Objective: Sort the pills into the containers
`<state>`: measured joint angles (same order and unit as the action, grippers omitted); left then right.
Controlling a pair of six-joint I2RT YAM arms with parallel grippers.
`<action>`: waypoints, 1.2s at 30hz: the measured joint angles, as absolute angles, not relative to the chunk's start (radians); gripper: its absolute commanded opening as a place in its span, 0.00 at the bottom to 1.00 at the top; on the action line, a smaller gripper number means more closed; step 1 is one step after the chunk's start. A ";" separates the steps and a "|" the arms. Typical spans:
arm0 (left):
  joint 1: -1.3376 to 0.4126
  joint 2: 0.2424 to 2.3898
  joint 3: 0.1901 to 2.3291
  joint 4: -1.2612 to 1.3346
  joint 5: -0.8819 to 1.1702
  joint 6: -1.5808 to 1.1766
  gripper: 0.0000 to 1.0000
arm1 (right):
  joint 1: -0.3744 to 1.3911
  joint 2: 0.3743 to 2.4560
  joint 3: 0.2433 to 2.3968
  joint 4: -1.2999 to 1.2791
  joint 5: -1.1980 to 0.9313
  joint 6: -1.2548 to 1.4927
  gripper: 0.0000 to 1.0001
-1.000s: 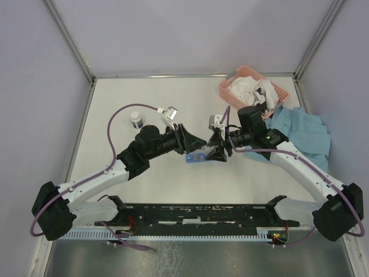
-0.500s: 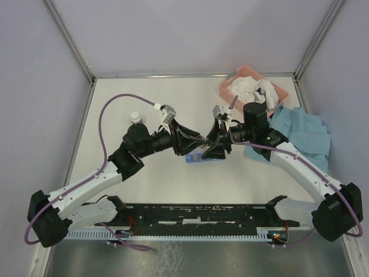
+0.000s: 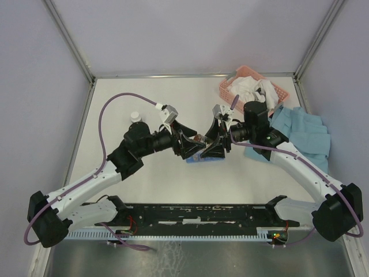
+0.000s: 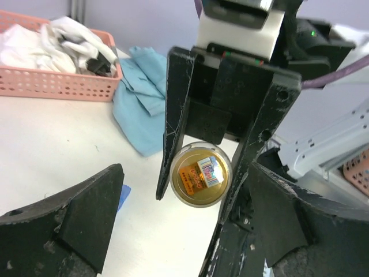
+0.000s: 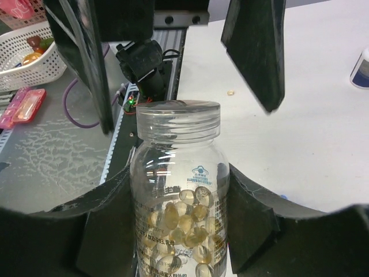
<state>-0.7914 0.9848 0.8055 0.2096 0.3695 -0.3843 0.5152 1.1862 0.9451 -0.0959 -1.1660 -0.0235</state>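
Mid-table, the right gripper [image 3: 214, 143] was clamped on a clear round plastic bottle [image 5: 179, 173], its cap pointing toward the left arm. The pills [image 5: 180, 222], small yellowish-orange pellets, sat inside that bottle. The left gripper [image 3: 189, 144] faced the cap with its jaws wide apart, one on either side, touching nothing. Just under both grippers lay the narrow blue plastic pill-organiser strip [image 3: 195, 157], mostly hidden; whether its lids stood open I cannot tell. Farther left stood a small white-capped round bottle [image 3: 135, 118]. Farther right lay a crumpled light-blue cloth [image 3: 308, 131], and beyond it a pink slatted basket [image 3: 226, 91] of white rags.
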 measured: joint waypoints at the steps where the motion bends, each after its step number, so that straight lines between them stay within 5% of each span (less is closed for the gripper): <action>1: -0.791 0.963 0.803 0.206 0.349 -0.386 0.99 | 0.515 1.186 0.947 -0.099 -1.166 -0.030 0.10; 15: -0.791 0.692 0.664 0.157 0.169 -0.603 0.92 | 0.522 1.165 0.981 -0.316 -1.037 -0.344 0.10; 26: -0.815 0.849 0.701 0.031 -0.141 -1.049 0.92 | 0.573 1.138 0.934 -0.331 -0.759 -0.563 0.11; 36: -0.896 0.958 0.785 0.010 -0.238 -1.139 0.90 | 0.594 1.138 0.925 -0.324 -0.656 -0.611 0.11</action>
